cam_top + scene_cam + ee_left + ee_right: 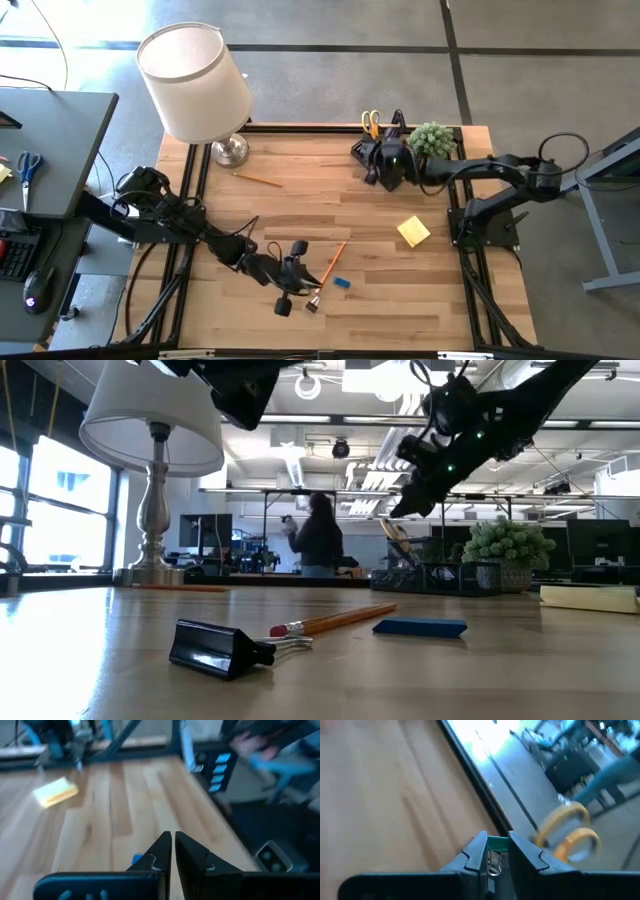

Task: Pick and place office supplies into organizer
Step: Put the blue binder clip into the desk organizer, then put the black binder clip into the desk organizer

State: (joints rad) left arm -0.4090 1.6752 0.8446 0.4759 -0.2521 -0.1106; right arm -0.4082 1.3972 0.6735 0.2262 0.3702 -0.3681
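Two grippers are in play over the wooden table (400, 300). The right gripper (496, 851) hangs at the table's far edge, directly above the black organizer (375, 155), its fingers (479, 852) drawn close together and pinching a small green-topped clip (496, 843) with a wire loop hanging below it. Just beyond that gripper, the yellow-handled scissors (567, 832) stand upright in the organizer with their loops up, and the small green plant (432, 139) sits right beside it. Over to the left gripper (173, 851): its fingers (159, 854) are pressed together with nothing between them, and it hovers well above the near middle of the table. Below its tips lies a black binder clip (222, 648), touching the eraser end of an orange pencil (331, 264) that angles away from the gripper. Just past the pencil sits the small blue eraser (341, 283), and farther off toward the right arm's base rests the yellow sticky-note pad (413, 231). Well behind the left gripper, near the base of the white-shaded lamp (195, 82), a second orange pencil (258, 179) lies on the wood. In the low view, a person (318, 536) stands far back in the room.
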